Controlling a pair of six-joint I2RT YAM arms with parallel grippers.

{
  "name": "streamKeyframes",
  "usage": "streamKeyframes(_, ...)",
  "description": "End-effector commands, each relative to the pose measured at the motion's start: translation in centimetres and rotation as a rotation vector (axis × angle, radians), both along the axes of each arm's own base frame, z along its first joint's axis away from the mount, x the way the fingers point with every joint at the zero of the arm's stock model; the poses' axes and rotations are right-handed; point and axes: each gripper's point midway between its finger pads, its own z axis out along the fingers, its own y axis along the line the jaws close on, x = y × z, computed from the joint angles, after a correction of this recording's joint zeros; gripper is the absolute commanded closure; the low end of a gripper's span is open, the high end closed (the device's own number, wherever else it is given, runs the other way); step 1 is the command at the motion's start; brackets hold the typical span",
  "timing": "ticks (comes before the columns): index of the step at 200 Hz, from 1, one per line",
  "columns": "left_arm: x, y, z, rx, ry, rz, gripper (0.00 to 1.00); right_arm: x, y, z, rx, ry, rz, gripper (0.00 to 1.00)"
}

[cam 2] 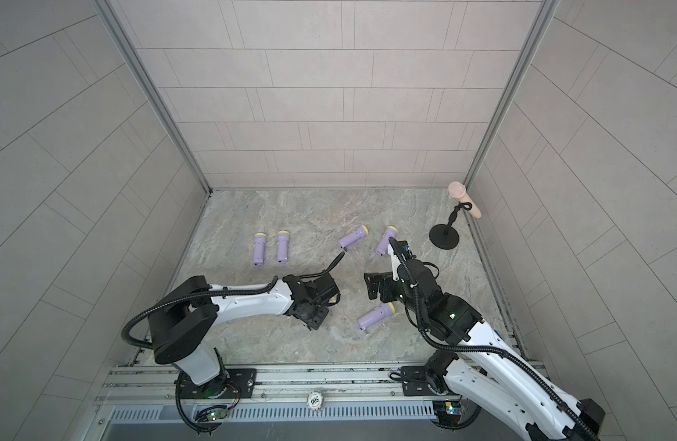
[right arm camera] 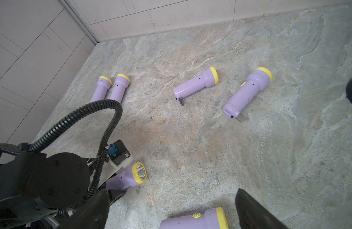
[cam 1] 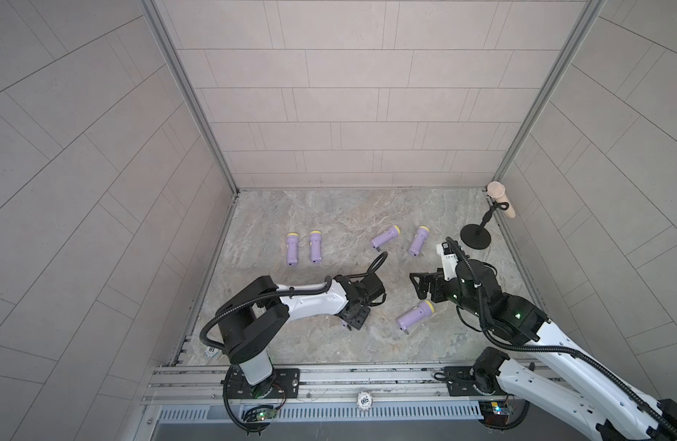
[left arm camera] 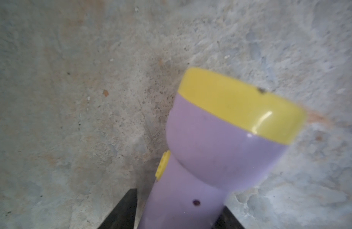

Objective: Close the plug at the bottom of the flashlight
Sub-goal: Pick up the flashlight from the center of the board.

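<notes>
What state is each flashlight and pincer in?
Far-left flashlight, lying, no prongs out.
Second flashlight, lying, no prongs out.
Middle flashlight, lying, plug folded out.
Fourth flashlight, lying, plug folded out.
Near flashlight, lying, plug out.
Sixth flashlight, plug unclear.
Left pincer, around it, grip unclear.
Right pincer, open, empty.

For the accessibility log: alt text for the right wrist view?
A purple flashlight, lens toward the camera, pokes out from behind the left arm. Five more flashlights lie on the stone table, two with metal plugs folded out.

White-shelled arms (cam 1: 314, 301), black joints (cam 1: 478, 282), ribbed black cables (right arm camera: 72, 117)
</notes>
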Motion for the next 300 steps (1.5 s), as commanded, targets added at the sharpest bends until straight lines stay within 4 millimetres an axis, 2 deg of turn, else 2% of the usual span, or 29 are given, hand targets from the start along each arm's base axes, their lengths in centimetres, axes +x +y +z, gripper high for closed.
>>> streamKeyframes(1, 0.1, 0.8, -0.9, 0.049, 0.009, 0.009, 0.44, 0.1, 0.0, 0.1, 0.012, -0.004, -0.009, 0.0)
streamKeyframes(102, 0.1, 1.2, -1.1, 0.06, 0.006, 0.017, 0.53, 0.1, 0.0, -0.3, 0.019, 0.007, -0.013, 0.0)
streamKeyframes(157, 0.1, 1.2, -1.2, 0.064, 0.005, 0.023, 0.63, 0.0, 0.0, -0.5, 0.024, 0.012, -0.013, 0.0)
streamKeyframes(199, 0.1, 1.1, -1.3, 0.057, 0.004, 0.027, 0.84, 0.0, 0.0, -0.6, 0.026, 0.014, -0.015, 0.0)
streamKeyframes(218, 0.2, 1.0, -1.2, 0.057, 0.003, 0.022, 1.0, 0.0, 0.0, -0.8, 0.024, 0.016, -0.015, 0.0)
streamKeyframes(300, 1.2, 0.8, -0.3, 0.053, -0.048, 0.057, 1.0, -0.1, -0.4, -0.5, 0.007, 0.001, -0.019, 0.0)
